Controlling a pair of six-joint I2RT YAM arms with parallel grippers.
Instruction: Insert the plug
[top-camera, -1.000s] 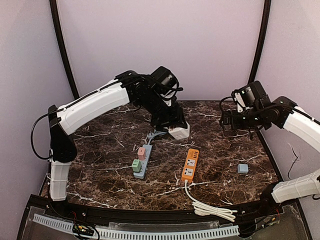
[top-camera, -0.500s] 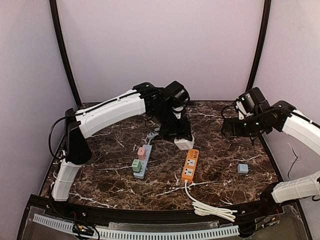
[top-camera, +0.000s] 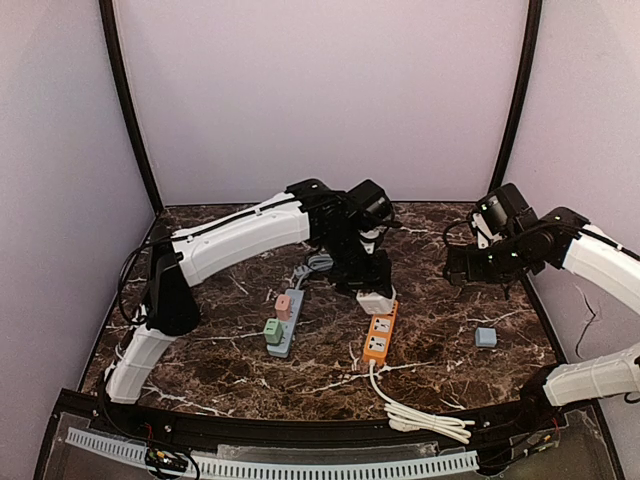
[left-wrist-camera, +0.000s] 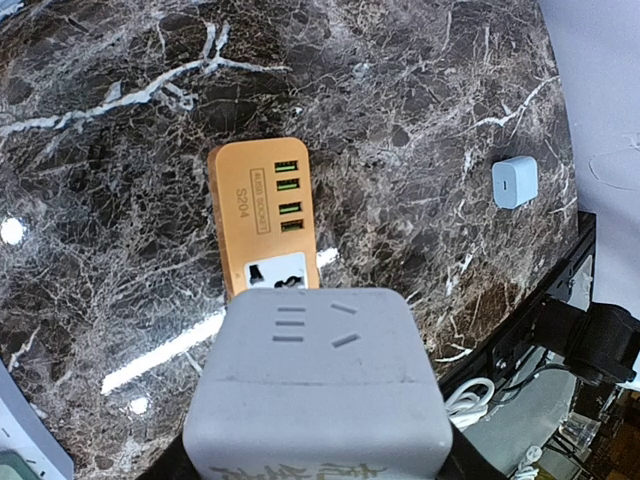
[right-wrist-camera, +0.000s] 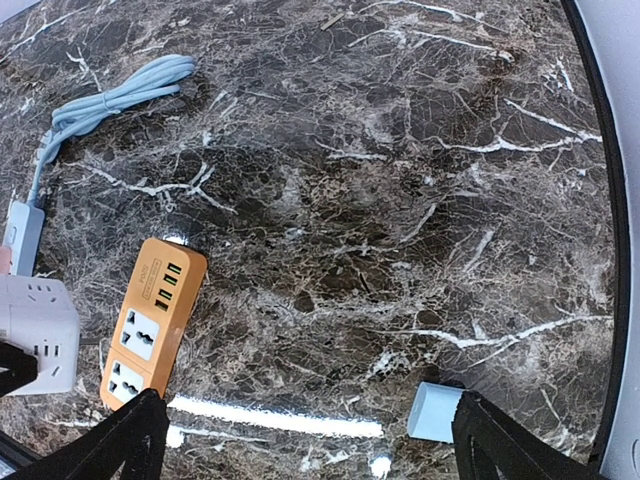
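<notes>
My left gripper (top-camera: 372, 292) is shut on a white cube plug adapter (top-camera: 375, 300), which fills the lower part of the left wrist view (left-wrist-camera: 315, 385). It hangs just above the far end of the orange power strip (top-camera: 379, 330), whose USB ports and one socket show below it in the left wrist view (left-wrist-camera: 262, 215). The strip also shows in the right wrist view (right-wrist-camera: 152, 320), with the adapter (right-wrist-camera: 38, 330) at its left. My right gripper (right-wrist-camera: 305, 440) is open and empty above the right of the table. A small blue plug (top-camera: 485, 337) lies on the marble near its right finger (right-wrist-camera: 436, 412).
A blue-grey power strip (top-camera: 284, 322) holding a pink (top-camera: 284, 305) and a green plug (top-camera: 272, 330) lies left of the orange one, its cable (right-wrist-camera: 110, 98) coiled behind. The orange strip's white cord (top-camera: 425, 418) loops at the front edge.
My left arm has carried the white adapter right and nearer, from behind the strips to over the orange strip's far end. My right gripper has drifted slightly lower.
</notes>
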